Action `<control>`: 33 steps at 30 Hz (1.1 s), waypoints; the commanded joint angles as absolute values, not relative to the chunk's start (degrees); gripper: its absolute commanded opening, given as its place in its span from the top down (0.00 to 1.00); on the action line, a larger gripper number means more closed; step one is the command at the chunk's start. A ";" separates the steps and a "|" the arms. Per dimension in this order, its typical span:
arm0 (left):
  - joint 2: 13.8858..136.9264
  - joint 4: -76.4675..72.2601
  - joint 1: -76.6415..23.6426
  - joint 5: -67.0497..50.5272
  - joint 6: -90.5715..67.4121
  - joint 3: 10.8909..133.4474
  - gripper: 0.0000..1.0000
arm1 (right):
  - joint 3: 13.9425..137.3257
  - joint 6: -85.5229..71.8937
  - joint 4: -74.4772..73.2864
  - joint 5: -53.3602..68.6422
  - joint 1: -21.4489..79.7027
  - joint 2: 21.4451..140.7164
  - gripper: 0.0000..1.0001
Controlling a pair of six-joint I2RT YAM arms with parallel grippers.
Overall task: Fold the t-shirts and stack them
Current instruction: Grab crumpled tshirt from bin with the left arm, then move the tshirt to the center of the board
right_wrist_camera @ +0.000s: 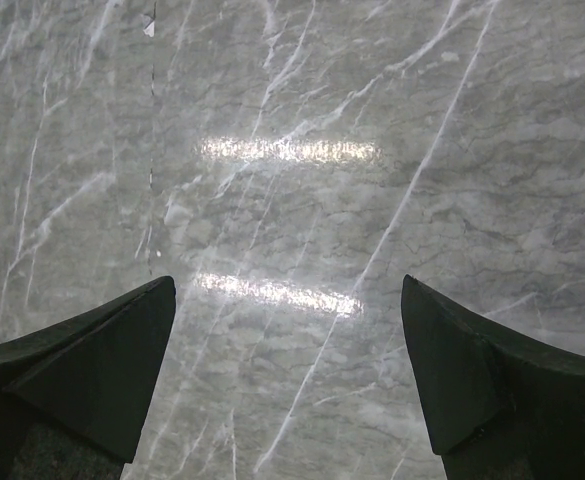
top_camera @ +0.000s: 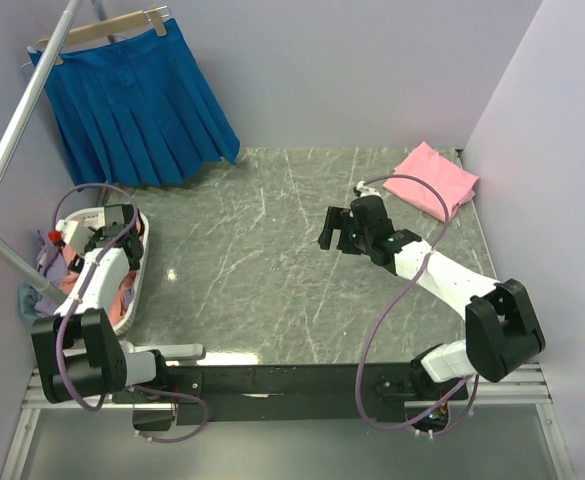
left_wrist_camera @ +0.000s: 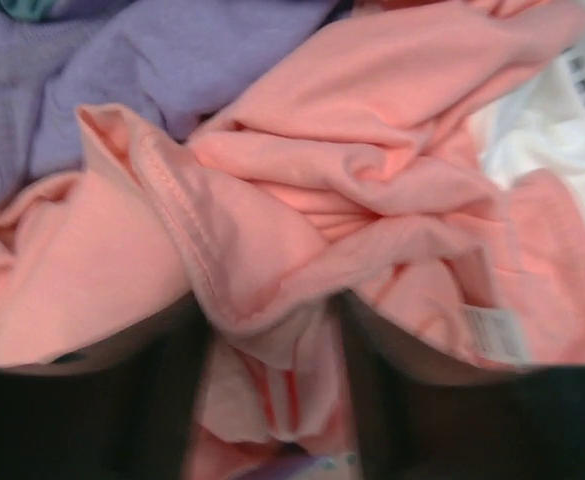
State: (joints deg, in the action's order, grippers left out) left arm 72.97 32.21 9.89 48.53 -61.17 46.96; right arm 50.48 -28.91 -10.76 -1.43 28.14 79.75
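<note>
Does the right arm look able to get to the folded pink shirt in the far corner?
Probably yes. The right gripper hangs open over the table, and the pink shirt lies just beyond it toward the far right corner, with nothing standing between them.

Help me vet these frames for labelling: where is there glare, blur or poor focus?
Right wrist: two bright glare streaks on the marble table, otherwise sharp. Left wrist: very close, the salmon t-shirt slightly soft, the left gripper's fingers dark and blurred. Top external: evenly lit and sharp.
</note>
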 commanded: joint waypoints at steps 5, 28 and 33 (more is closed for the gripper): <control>70.34 28.58 11.25 46.94 -57.41 51.07 0.99 | 55.10 -29.00 -9.76 -1.05 29.44 84.63 0.00; 56.85 3.62 -16.06 -14.34 -33.15 57.75 0.98 | 49.93 -32.78 -10.28 -13.62 31.82 69.90 0.00; 68.88 -3.16 -30.98 -12.31 -31.56 56.25 0.98 | 48.52 -33.48 -12.39 -16.95 31.82 62.68 0.00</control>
